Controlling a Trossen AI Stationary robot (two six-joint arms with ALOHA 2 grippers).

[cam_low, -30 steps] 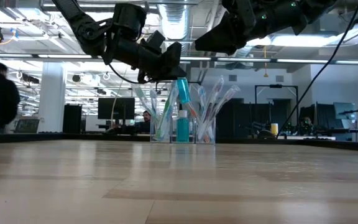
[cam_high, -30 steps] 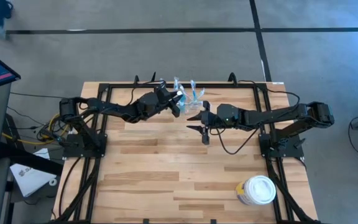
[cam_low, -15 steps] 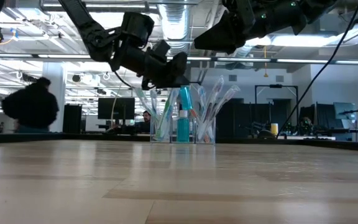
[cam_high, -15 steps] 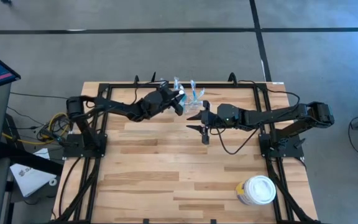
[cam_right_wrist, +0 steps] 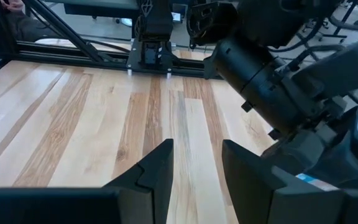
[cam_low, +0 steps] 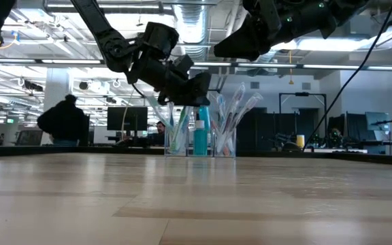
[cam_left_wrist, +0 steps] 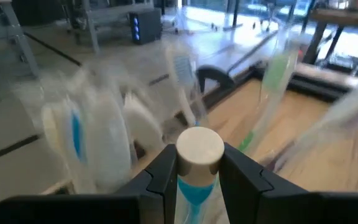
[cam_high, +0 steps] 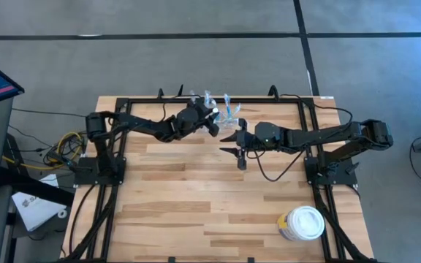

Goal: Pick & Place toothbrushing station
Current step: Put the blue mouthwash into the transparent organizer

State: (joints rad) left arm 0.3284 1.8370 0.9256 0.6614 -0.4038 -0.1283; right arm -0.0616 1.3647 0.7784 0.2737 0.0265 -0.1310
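Left gripper [cam_left_wrist: 197,180] advanced, clamping tube [cam_left_wrist: 199,152] (white-capped).

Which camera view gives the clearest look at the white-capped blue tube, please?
The left wrist view: the white-capped blue tube sits close up between the left gripper's jaws. The low view shows it partly hidden behind that gripper, the high view only its cap, and the right wrist view hardly any of it.

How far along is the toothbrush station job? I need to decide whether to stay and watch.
Done: the toothbrushing station stands at the table's far edge with brushes in it. In hand: the left gripper grips a white-capped blue tube at the station, apparently seating it. Left: release it and withdraw. The right gripper hangs open mid-table, empty.
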